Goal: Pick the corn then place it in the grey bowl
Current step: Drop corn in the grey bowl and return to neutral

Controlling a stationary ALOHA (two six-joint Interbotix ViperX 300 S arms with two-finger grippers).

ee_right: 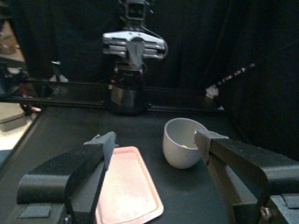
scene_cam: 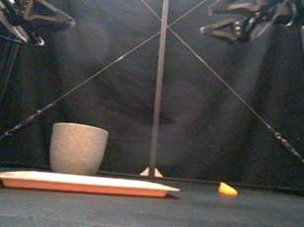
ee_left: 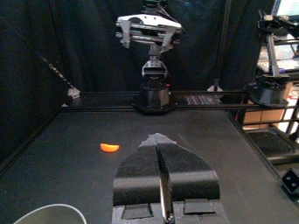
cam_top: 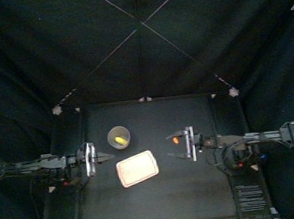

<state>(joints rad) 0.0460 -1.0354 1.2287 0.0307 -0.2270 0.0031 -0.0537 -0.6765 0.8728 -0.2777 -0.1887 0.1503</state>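
The corn (cam_top: 175, 140) is the yellow piece inside the grey bowl; a small orange wedge lies on the black table right of centre, also seen low at the right in the front view (scene_cam: 228, 189) and in the left wrist view (ee_left: 110, 148). A tall grey speckled cup, the grey bowl (cam_top: 119, 138), stands upright left of centre (scene_cam: 78, 147) (ee_right: 184, 142). My right gripper (cam_top: 188, 145) hangs open high over the table, just right of the orange wedge. Raised at the left, my left gripper (cam_top: 92, 159) is shut with nothing in it (ee_left: 160, 138). The right wrist view does not show the corn.
A flat pink tray (cam_top: 138, 168) lies in front of the cup, toward the table's front edge (scene_cam: 83, 183) (ee_right: 126, 184). Both arms are held well above the table in the front view.
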